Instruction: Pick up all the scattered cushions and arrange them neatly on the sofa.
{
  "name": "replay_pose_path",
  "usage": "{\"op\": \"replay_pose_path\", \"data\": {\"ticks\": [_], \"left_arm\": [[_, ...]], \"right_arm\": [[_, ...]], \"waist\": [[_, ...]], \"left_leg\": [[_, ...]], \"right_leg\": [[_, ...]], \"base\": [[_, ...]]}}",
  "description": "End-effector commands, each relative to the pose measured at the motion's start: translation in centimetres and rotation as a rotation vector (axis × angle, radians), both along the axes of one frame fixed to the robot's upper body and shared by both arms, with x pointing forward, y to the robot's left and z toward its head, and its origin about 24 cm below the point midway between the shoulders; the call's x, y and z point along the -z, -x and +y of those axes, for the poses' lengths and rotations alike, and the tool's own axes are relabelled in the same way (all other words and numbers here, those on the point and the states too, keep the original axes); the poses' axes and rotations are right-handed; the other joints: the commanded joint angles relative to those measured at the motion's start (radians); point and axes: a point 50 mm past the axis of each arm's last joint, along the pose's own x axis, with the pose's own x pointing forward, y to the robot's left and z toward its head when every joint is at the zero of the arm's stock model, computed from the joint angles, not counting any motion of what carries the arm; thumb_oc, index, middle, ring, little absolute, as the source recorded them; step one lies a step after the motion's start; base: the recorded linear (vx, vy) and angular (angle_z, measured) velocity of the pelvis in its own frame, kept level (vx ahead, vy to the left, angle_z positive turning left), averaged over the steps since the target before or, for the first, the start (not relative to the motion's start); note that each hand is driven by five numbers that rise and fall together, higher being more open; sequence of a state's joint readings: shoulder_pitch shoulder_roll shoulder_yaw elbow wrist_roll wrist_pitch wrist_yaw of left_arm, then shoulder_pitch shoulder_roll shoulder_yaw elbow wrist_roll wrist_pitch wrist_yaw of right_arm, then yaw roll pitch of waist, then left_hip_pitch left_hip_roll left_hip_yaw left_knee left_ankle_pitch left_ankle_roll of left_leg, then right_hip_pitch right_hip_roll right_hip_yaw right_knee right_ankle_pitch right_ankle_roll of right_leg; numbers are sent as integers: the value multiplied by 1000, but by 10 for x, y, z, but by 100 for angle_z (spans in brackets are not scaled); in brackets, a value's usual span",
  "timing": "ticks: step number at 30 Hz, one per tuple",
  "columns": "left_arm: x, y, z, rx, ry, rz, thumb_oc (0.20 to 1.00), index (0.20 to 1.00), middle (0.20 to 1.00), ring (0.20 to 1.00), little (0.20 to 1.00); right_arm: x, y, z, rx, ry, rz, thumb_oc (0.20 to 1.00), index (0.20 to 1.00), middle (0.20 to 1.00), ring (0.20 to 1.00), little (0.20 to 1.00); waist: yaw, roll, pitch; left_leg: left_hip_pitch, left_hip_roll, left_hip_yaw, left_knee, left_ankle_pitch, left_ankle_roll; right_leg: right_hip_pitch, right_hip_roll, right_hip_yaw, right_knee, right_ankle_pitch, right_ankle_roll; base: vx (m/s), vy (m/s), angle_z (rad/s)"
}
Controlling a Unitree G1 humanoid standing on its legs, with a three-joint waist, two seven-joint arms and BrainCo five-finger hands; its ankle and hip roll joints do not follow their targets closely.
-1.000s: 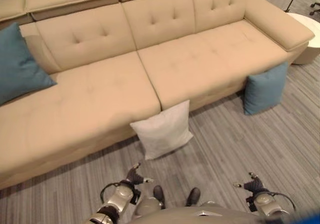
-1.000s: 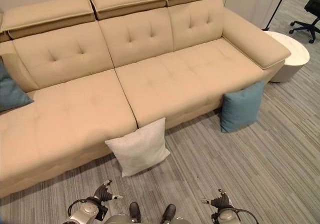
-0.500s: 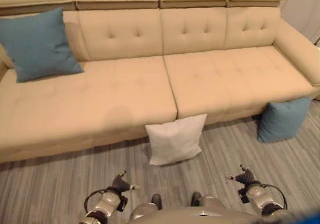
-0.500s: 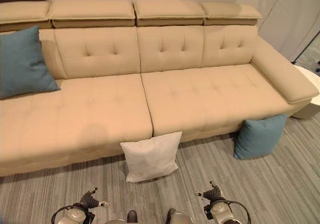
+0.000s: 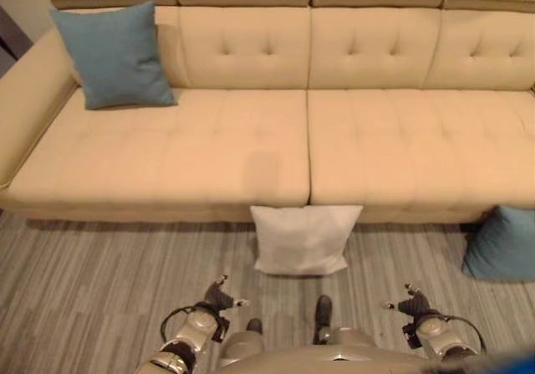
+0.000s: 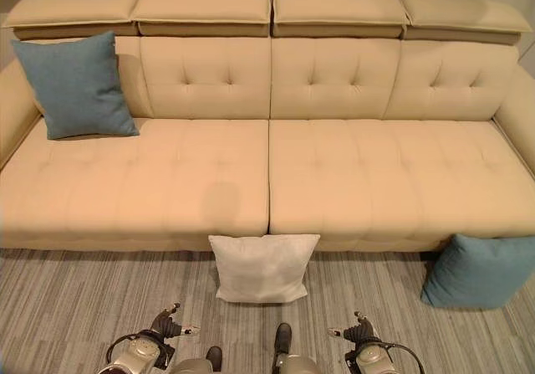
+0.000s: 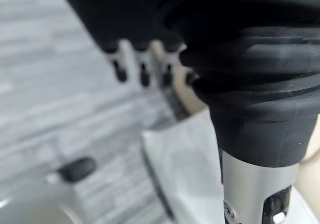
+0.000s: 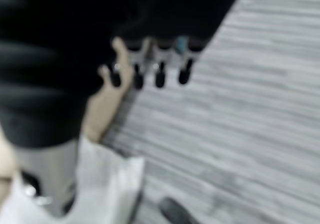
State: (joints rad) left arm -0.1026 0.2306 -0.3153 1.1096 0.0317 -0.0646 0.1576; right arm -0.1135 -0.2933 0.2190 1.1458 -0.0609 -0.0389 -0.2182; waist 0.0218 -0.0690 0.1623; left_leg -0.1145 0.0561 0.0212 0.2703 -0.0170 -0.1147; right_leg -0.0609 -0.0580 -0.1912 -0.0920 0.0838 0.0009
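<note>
While a white cushion [image 6: 263, 267] stands on the grey striped floor [image 6: 75, 299], leaning against the front of the beige sofa [image 6: 334, 173] just below the seam between its two seat sections, both hands hang low at the near edge of the scene, well apart from it. The left hand [image 6: 167, 327] is on the near left with its fingers [image 7: 142, 72] straight and relaxed, holding nothing; past them its wrist view shows the white cushion and the floor. The right hand [image 6: 359, 332] is on the near right, its fingers [image 8: 160, 76] likewise loose and straight, with nothing in its grasp.

A blue cushion [image 6: 73, 85] sits upright on the far left end of the sofa seat, propped against the backrest beside the left armrest. A second blue cushion [image 6: 481, 269] rests on the floor at the right, leaning against the sofa's front edge, well apart from the white one. The sofa seat between the left cushion and the right armrest is tufted with shallow buttons.
</note>
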Motion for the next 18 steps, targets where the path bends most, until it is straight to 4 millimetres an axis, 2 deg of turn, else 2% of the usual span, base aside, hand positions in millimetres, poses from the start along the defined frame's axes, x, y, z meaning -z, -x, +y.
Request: {"op": "replay_pose_path", "data": {"ticks": [1,2,4,6,12,14,15,16,17,18], "left_arm": [[0,3,7,-9,-20,-1,1000,1000,1000,1000,1000],[0,3,7,-9,-20,-1,1000,1000,1000,1000,1000],[0,6,10,-16,-27,6,1000,1000,1000,1000,1000],[3,14,13,-42,-27,23,1000,1000,1000,1000,1000],[1,16,22,-109,-24,11,1000,1000,1000,1000,1000],[-6,5,26,-161,-8,-48,1000,1000,1000,1000,1000],[-25,-27,29,-223,23,-198,1000,1000,1000,1000,1000],[-33,-38,29,-235,30,-254,1000,1000,1000,1000,1000],[-33,-39,28,-235,30,-254,1000,1000,1000,1000,1000],[-53,-67,25,-243,52,-386,1000,1000,1000,1000,1000]], "right_arm": [[0,11,-15,39,25,15,1000,1000,1000,1000,1000],[0,11,-14,39,25,15,1000,1000,1000,1000,1000],[0,12,-14,38,30,18,1000,1000,1000,1000,1000],[2,13,-12,31,25,27,1000,1000,1000,1000,1000],[1,8,-7,22,19,6,1000,1000,1000,1000,1000],[-4,-3,-4,26,16,-39,1000,1000,1000,1000,1000],[-19,-31,-4,36,36,-144,1000,1000,1000,1000,1000],[-26,-42,-4,40,42,-190,1000,1000,1000,1000,1000],[-26,-42,-4,40,42,-191,1000,1000,1000,1000,1000],[-44,-67,-5,46,64,-297,1000,1000,1000,1000,1000]], "waist": [[-1,-14,-10],[-1,-15,-10],[7,-13,-14],[12,-3,-26],[24,-10,-39],[28,-14,-20],[27,-16,34],[26,-13,51],[25,-13,49],[20,-9,81]], "left_leg": [[-1,-15,100,-123,-9,59],[1,-16,100,-126,-8,59],[-22,-6,108,-166,28,54],[6,-8,88,-225,41,54],[45,-27,94,-255,27,66],[22,-29,98,-233,17,75],[-71,-29,105,-181,9,84],[-108,-29,106,-168,9,85],[-113,-29,106,-166,8,86],[-198,-30,110,-130,7,86]], "right_leg": [[69,-37,0,68,-55,111],[70,-38,0,67,-55,111],[84,-30,-1,69,-72,111],[92,-15,9,78,-87,111],[95,-29,28,101,-95,123],[57,-36,37,146,-100,126],[-69,-47,48,229,-102,126],[-116,-52,48,254,-100,124],[-121,-52,49,257,-101,124],[-223,-61,49,310,-91,120]], "base": [[146,-19,21],[170,-6,33],[141,28,32],[198,108,-10],[138,84,-29],[-105,52,-15],[-286,66,-17],[-269,54,-25],[-227,39,-18],[-194,30,-9]]}}
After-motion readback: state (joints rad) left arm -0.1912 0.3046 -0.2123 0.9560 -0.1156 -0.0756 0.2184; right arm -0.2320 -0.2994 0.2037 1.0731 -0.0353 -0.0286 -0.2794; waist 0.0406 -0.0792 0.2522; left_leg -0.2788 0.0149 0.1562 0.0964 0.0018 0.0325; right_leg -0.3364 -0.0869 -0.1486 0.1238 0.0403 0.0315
